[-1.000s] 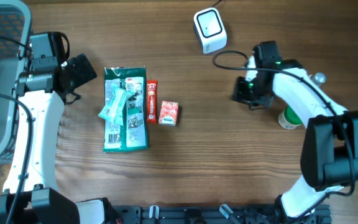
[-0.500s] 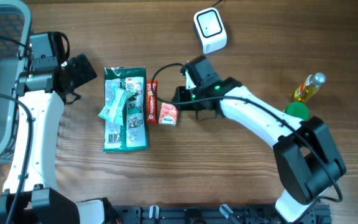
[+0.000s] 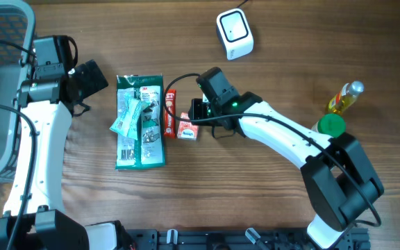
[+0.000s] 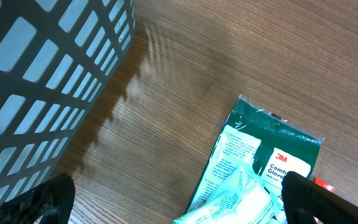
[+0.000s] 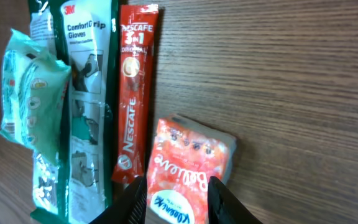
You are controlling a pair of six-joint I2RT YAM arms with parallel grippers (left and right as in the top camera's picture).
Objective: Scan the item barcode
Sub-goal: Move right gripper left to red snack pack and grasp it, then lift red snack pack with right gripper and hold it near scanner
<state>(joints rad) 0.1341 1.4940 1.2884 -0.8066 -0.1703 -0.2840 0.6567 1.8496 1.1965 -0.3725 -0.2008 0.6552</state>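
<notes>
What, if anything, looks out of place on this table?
Only the small teal packet: it lies tilted on top of the green gloves pack, overhanging one long edge. Nothing looks spilled or damaged.

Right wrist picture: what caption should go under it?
Right gripper hovering above an orange tissue pack, next to a red Nescafe stick and green glove pack on a wooden table.

I read on green glove pack (image 5: 86, 93): red "3M", then "Comfort Grip Gloves"; same "3M" visible from left wrist view. On red stick (image 5: 133, 93): "NESCAFE 3in1 ORIGINAL" at top, "NESCAFE" again down its length. On orange tissue pack (image 5: 185, 168): white script, looks like "Believe", not sure. Fine print unreadable.
</notes>
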